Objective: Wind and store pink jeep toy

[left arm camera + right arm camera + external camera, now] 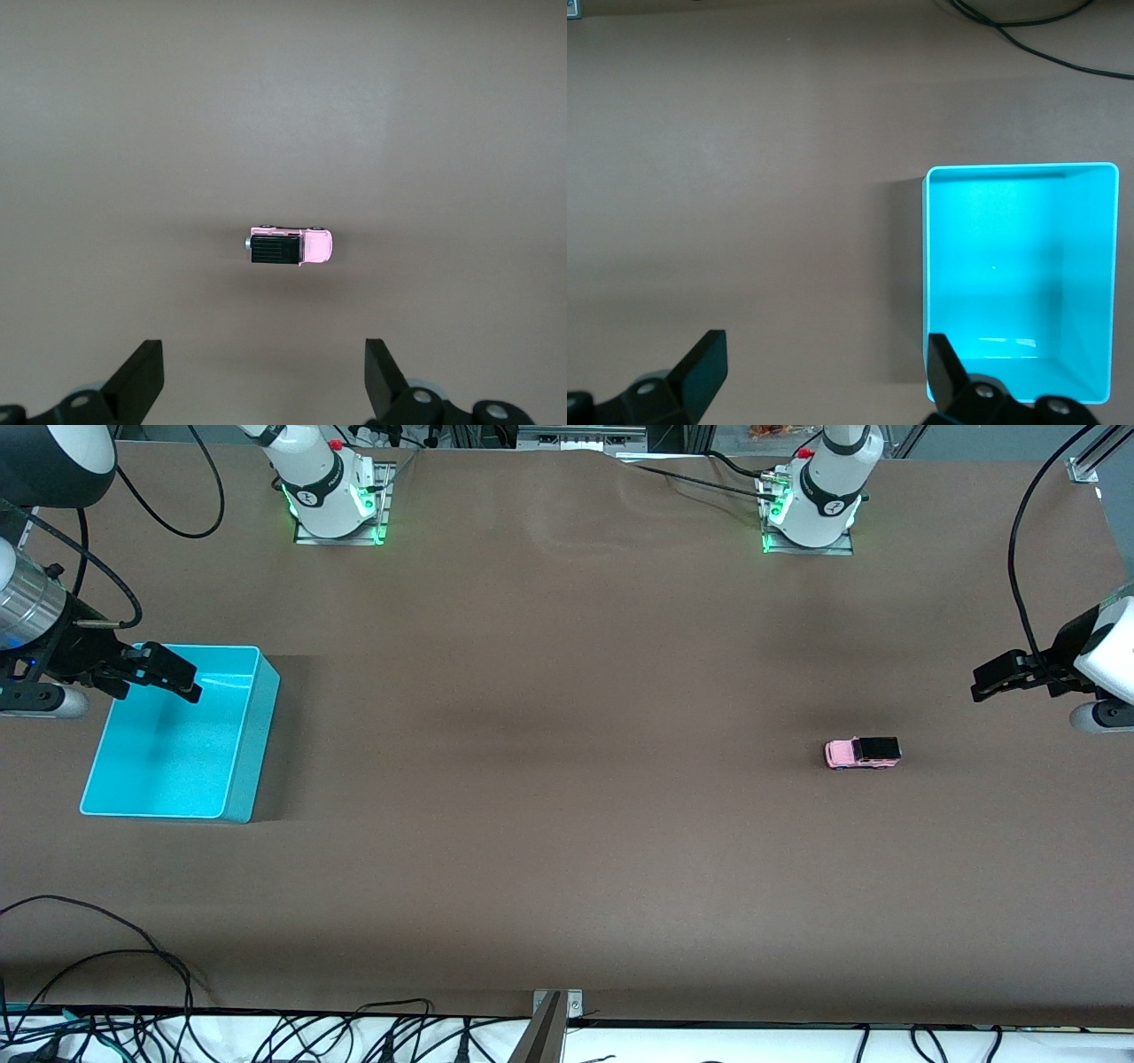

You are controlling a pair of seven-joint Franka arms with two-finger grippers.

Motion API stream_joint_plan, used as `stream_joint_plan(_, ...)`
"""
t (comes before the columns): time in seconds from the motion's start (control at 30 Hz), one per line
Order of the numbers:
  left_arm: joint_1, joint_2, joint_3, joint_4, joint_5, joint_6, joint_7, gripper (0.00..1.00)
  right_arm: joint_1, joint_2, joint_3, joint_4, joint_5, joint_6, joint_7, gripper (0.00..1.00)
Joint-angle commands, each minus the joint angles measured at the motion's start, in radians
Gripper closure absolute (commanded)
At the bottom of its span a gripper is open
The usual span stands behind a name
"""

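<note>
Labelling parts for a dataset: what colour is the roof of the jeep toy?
Black, on the light pink jeep toy; it shows best in the left wrist view.

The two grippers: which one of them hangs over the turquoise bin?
The right gripper, at the right arm's end of the table, hangs open over the turquoise bin. The left gripper is open above bare table near the pink jeep toy.

Brown table (567, 824) with pink jeep toy (862, 753), turquoise bin (252, 731).

Light pink jeep toy (862, 753) — black roof; turquoise bin (251, 737) — brown table (567, 824).
</note>
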Motion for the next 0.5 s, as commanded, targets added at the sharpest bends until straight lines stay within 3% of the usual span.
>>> stream_joint_plan(0.0, 0.005, -0.008, 0.005, -0.01, -0.03, 0.001, 0.031, 0.0, 0.005, -0.006, -0.002, -0.013, -0.018, -0.002, -0.005, 0.0)
stream_joint_plan(0.47, 0.005, -0.008, 0.003, -0.016, -0.067, 0.005, 0.033, 0.0, 0.005, -0.001, 0.0, 0.005, -0.013, -0.013, -0.02, 0.0)
